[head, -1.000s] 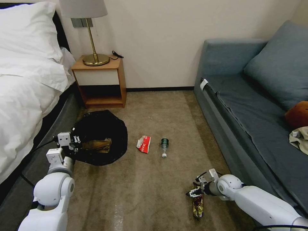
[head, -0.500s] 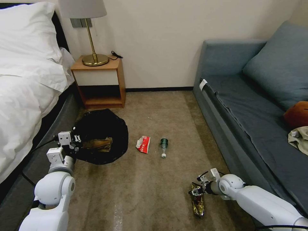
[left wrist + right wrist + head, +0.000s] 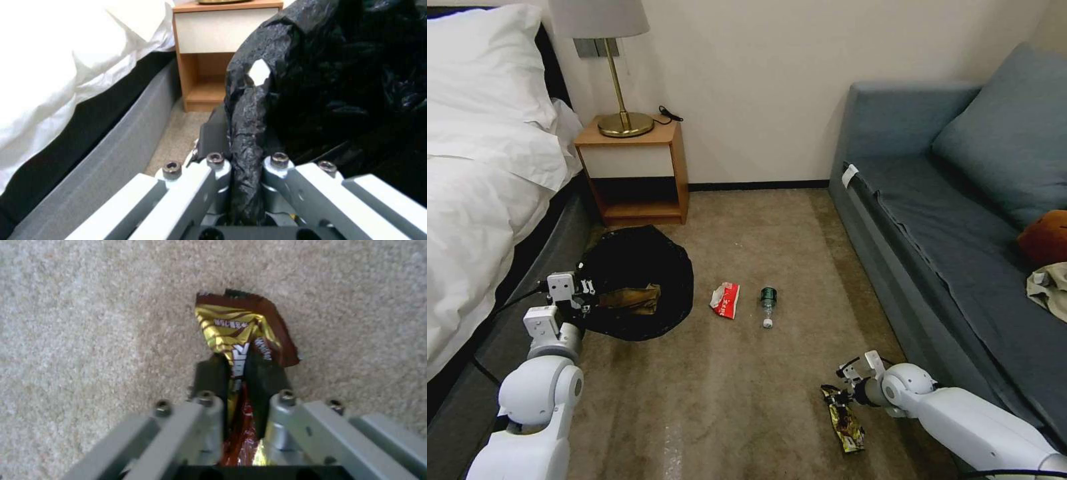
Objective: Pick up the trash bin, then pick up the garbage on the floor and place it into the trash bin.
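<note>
A: Packet shifted? 
B: Yes, gold-brown snack packet (image 3: 843, 417) now tilts toward lower right of the head frame, top end pinched shut in right claw (image 3: 835, 397), rest trailing on carpet (image 3: 747, 387).
A: Left side?
B: Left claw (image 3: 587, 299) clamped on trash bin (image 3: 634, 283) rim, left-centre; brown wad (image 3: 630, 298) inside. Red-and-white wrapper (image 3: 726, 299) and bottle (image 3: 768, 305) lie mid-frame, well apart from both claws.

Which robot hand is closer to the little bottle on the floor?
Right, by a clear margin. The right gripper, pinching the snack packet, sits nearer the robot than the bottle. The left gripper grips the trash bin rim, left of the red-and-white wrapper.
</note>
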Controlling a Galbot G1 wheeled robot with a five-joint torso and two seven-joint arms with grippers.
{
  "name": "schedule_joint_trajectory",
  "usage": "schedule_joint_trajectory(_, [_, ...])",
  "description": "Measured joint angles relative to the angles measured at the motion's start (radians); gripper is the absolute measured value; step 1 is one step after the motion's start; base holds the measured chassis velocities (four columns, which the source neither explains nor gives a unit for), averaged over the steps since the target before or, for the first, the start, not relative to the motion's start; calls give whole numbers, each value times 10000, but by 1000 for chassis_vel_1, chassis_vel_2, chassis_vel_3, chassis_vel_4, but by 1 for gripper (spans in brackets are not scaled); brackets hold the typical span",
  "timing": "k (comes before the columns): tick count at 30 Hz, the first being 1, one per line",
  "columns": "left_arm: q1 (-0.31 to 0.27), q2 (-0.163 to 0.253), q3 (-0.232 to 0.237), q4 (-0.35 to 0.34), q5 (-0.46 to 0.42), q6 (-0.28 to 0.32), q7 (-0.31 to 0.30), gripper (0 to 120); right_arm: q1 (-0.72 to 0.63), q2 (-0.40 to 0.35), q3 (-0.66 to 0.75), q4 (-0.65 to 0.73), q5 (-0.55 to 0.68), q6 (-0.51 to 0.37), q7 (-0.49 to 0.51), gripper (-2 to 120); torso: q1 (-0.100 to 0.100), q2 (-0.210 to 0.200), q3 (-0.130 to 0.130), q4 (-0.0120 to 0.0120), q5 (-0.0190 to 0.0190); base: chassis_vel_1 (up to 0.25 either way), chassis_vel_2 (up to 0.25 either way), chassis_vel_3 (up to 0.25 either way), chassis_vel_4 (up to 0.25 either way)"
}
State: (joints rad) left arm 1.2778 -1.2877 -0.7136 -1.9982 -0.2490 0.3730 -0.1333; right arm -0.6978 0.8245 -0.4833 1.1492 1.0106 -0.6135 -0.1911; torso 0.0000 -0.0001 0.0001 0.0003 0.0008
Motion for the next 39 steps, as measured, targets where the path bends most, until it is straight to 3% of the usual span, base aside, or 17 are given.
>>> schedule_joint_trajectory(2, [0, 8, -8, 3, 0, -1, 0, 3, -1, -24, 15, 37, -8, -7, -12, 0, 0, 0, 0, 0, 0, 0, 0, 0, 0])
schedule_joint_trajectory(15, [25, 26, -26, 5, 8, -17, -2, 3, 352, 62, 1137, 206, -525, 53, -156, 0, 0, 0, 0, -3, -7, 0, 0, 0, 0])
schedule_joint_trajectory(24, [2, 152, 70, -126, -15, 59, -7, 3, 1544, -1, 1632, 1042, -989, 156, -301, 0, 0, -1, 0, -2, -9, 0, 0, 0, 0])
schedule_joint_trajectory(28, [-51, 108, 186, -96, -104, 106, -23, 3, 2777, 15, 1328, 1865, -1151, 149, -351, 0, 1, 0, 0, -5, -7, 0, 0, 0, 0])
schedule_joint_trajectory(30, [-74, 59, 329, 18, -121, 104, -39, 3, 4114, 167, 778, 2419, -1029, 69, -335, 0, 0, -1, 0, 0, -11, 0, 0, 0, 0])
schedule_joint_trajectory(39, [-134, 155, 436, 132, -175, 95, -65, 3, 6607, 848, -781, 2915, -588, 85, -306, 0, 0, 0, -1, -3, -12, 0, 0, 0, 0])
